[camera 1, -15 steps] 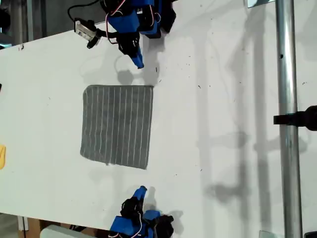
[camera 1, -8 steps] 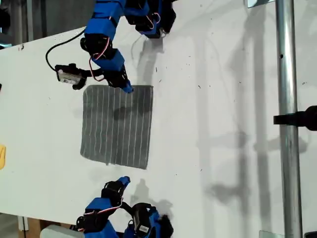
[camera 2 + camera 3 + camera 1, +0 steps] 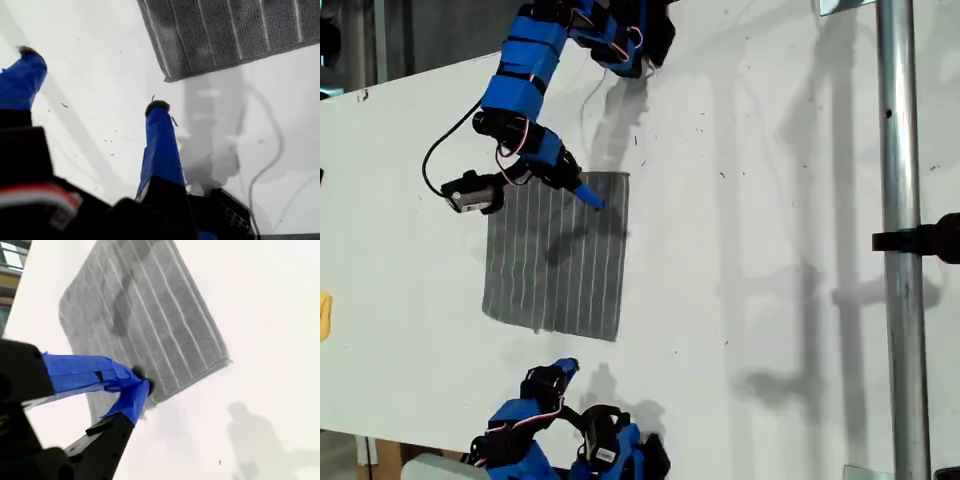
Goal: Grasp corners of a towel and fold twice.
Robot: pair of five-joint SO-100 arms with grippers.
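The grey striped towel (image 3: 557, 255) lies flat and unfolded on the white table. My second gripper (image 3: 592, 198) reaches from the exterior view's top and hangs over the towel just inside its top edge. Its fingertips (image 3: 142, 386) are apart at that edge, and the towel (image 3: 145, 315) stretches away to a rounded corner (image 3: 226, 360). No cloth looks lifted. My first gripper (image 3: 565, 368) sits below the towel's bottom edge in the exterior view, off the cloth. It (image 3: 92, 80) is closed, with a towel corner (image 3: 168, 78) a short way beyond its fingers.
A metal pole (image 3: 900, 240) with a black clamp (image 3: 932, 238) runs down the exterior view's right. A yellow object (image 3: 324, 315) shows at that view's left edge. A white camera (image 3: 470, 192) and cable hang off the second arm's wrist. Arm shadows fall on the white table (image 3: 770, 200).
The second arm swung down from the table's far edge and now hangs over the towel's top edge. The first arm shifted toward the exterior view's left, still off the towel.
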